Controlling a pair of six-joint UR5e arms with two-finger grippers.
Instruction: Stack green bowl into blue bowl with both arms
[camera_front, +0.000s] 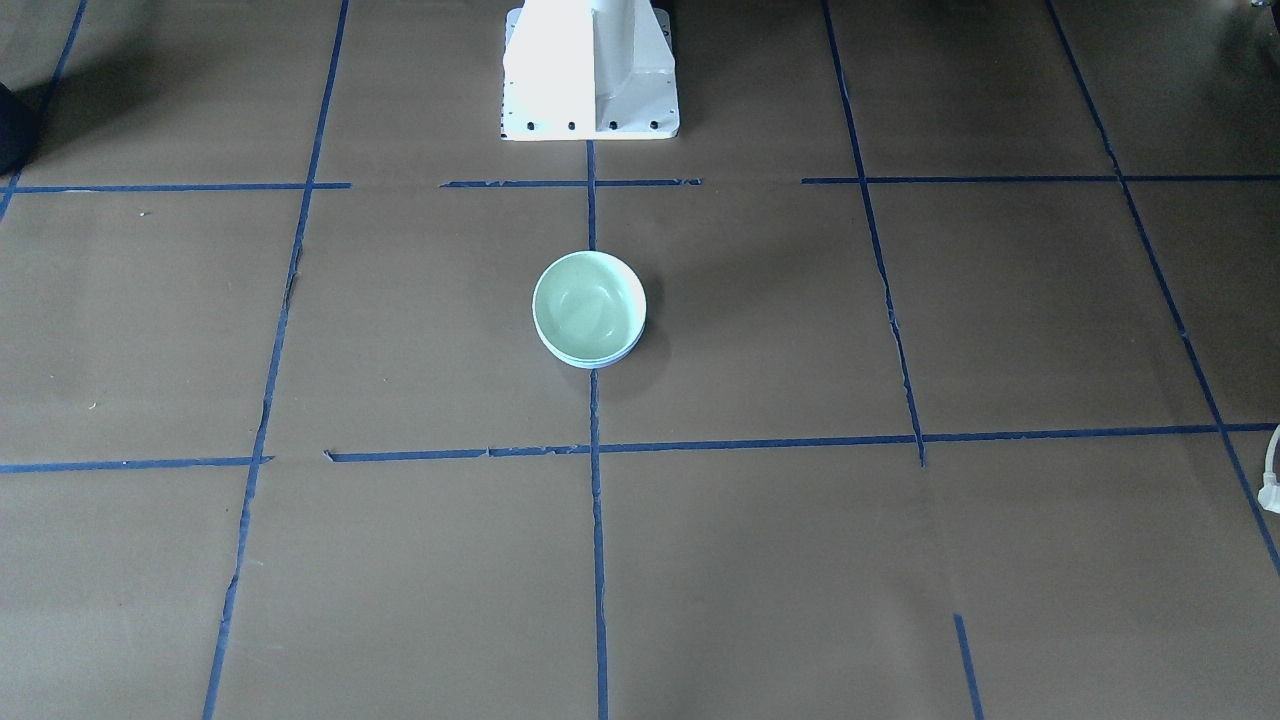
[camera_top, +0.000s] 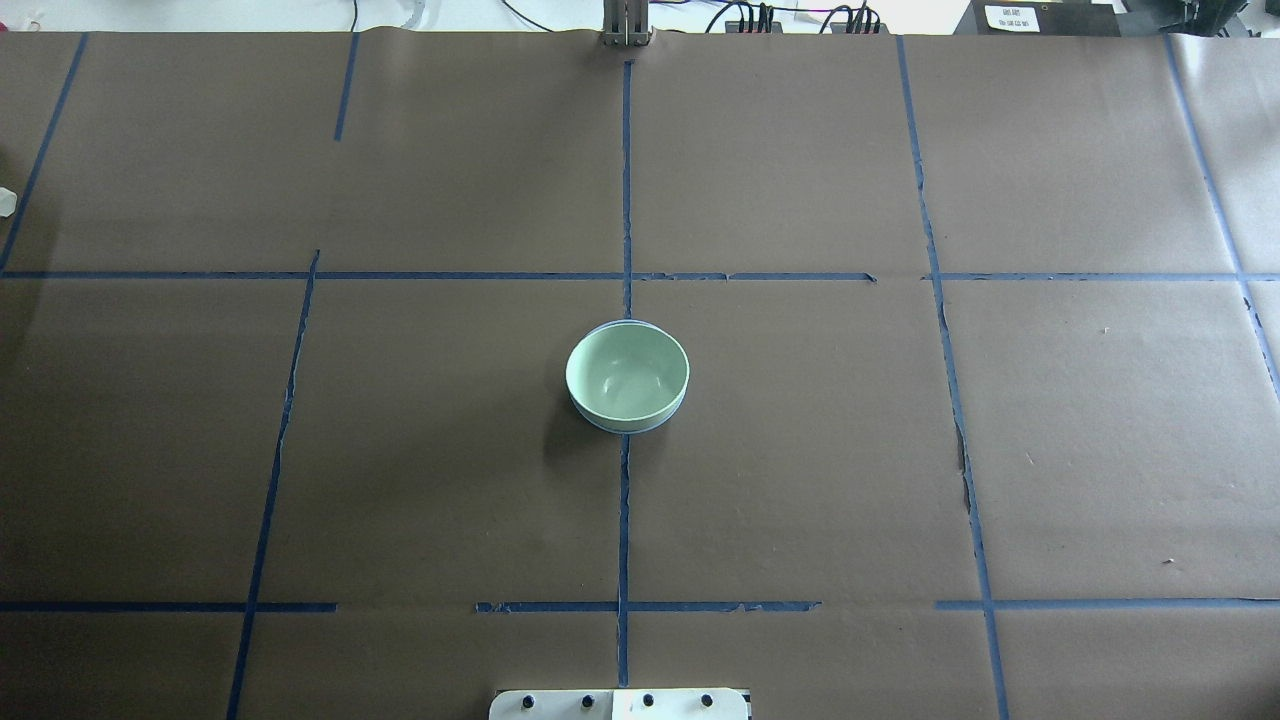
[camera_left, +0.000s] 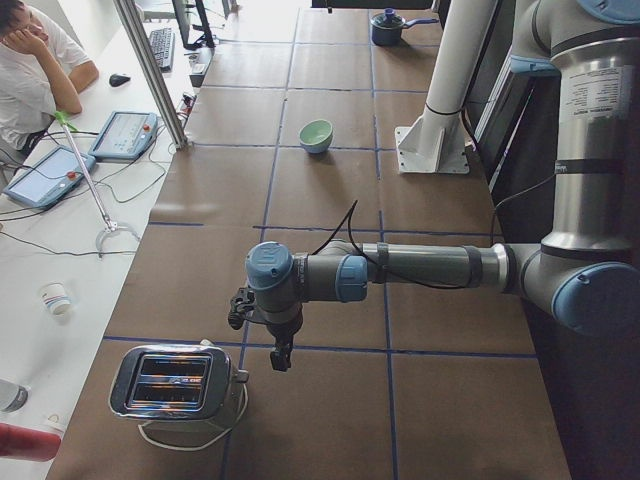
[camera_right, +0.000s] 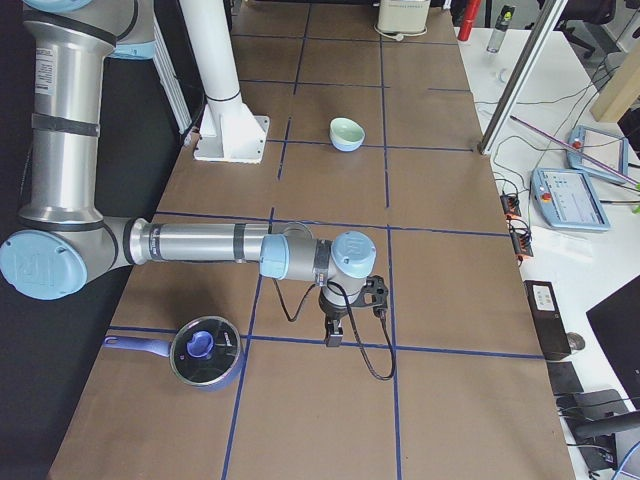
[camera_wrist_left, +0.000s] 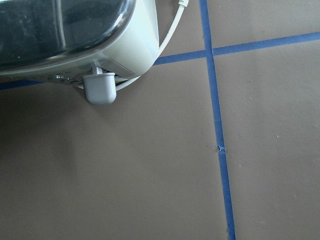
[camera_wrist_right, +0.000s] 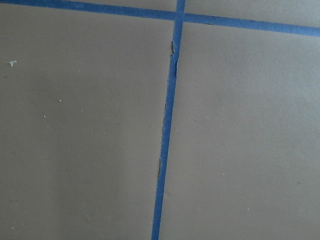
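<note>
The green bowl (camera_front: 588, 305) sits nested inside the blue bowl (camera_front: 600, 362) at the middle of the table, on the centre tape line. Only a thin blue rim (camera_top: 612, 430) shows under the green bowl (camera_top: 627, 375). The stack also shows in the side views (camera_left: 316, 133) (camera_right: 346, 130). Neither gripper is near it. The left gripper (camera_left: 280, 355) hangs low by a toaster at the table's left end. The right gripper (camera_right: 335, 338) hangs low near a pot at the right end. I cannot tell whether either is open or shut.
A chrome toaster (camera_left: 178, 383) with its cord stands at the left end, and its side fills the upper left of the left wrist view (camera_wrist_left: 65, 35). A blue-lidded pot (camera_right: 205, 352) sits at the right end. The white pedestal (camera_front: 590, 70) stands behind the bowls. A person (camera_left: 30, 70) sits beside the table.
</note>
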